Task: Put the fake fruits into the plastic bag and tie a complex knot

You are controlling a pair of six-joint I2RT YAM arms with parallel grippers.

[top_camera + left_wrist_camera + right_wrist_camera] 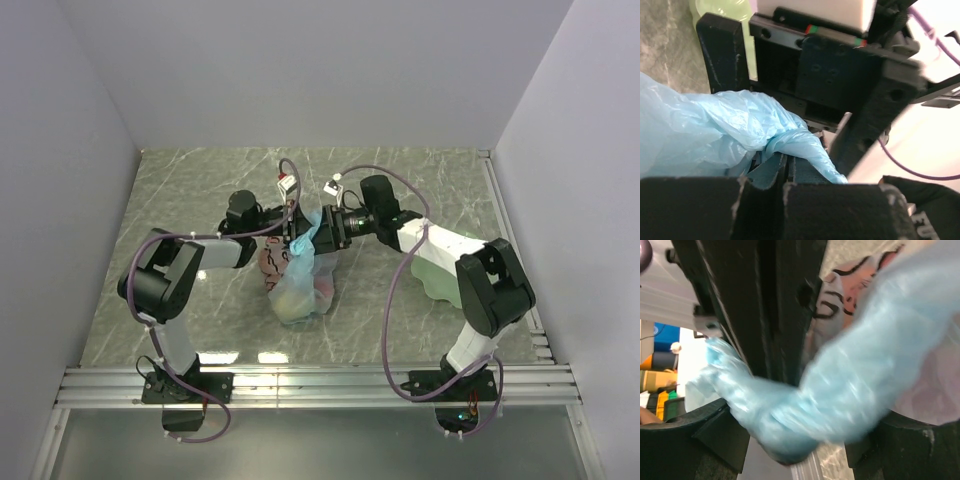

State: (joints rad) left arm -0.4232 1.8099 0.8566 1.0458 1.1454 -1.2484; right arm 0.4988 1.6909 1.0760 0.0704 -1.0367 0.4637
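The plastic bag (pixel 300 285) is set near the middle of the counter (pixel 200 180), with the fake fruits (pixel 298 302) contained in it. Its top end (pixel 306 243) is placed behind it, between the left hand (pixel 290 238) and the right hand (pixel 322 232). A plate (pixel 440 272) is found to the right, under the right arm.

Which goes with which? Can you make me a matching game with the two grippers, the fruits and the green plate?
Things:
1. left gripper
2. right gripper
3. fake fruits
4. green plate

States or places:
A. inside the plastic bag
B. open, with the blue strand of the bag running between its fingers
C. on the table, partly hidden by the right arm
D. shut on the blue strand

Pairs: 1-D, 2-B, 3-A, 4-C
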